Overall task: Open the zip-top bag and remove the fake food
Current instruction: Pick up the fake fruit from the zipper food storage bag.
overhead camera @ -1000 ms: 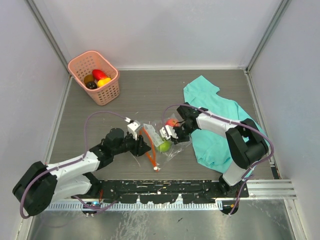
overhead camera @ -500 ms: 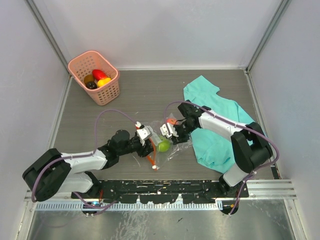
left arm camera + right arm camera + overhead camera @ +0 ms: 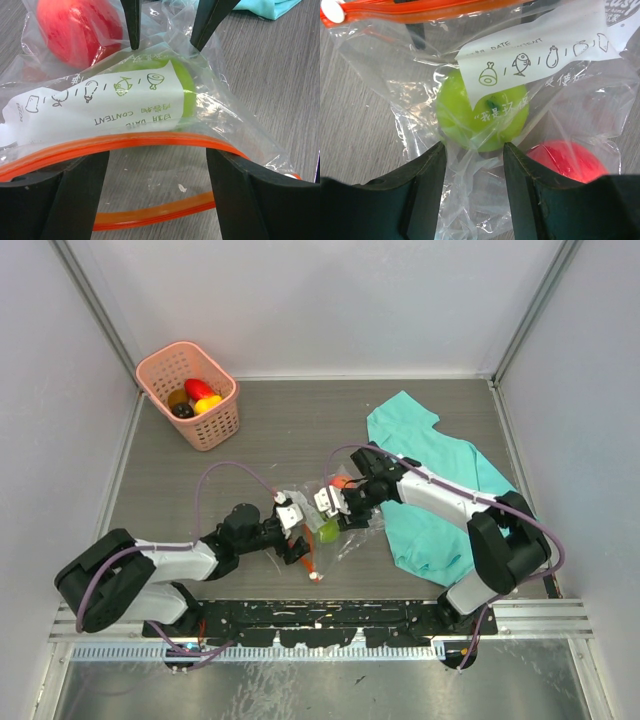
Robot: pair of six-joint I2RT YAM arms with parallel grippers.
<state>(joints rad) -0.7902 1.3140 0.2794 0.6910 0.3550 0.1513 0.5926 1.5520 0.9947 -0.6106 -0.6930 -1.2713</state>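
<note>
Left gripper [image 3: 157, 167] jaws apart, straddling bag [image 3: 235, 120] mouth | right gripper [image 3: 472, 160] jaws apart at bag's far end, green fruit [image 3: 485, 115] just ahead | bag lies on table [image 3: 270, 430] between them | best: pin one lip, nudge fruit mouthward

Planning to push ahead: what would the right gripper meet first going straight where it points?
The right gripper would first meet the zip-top bag plastic, with the green fake fruit just behind; exact depth is unclear.
</note>
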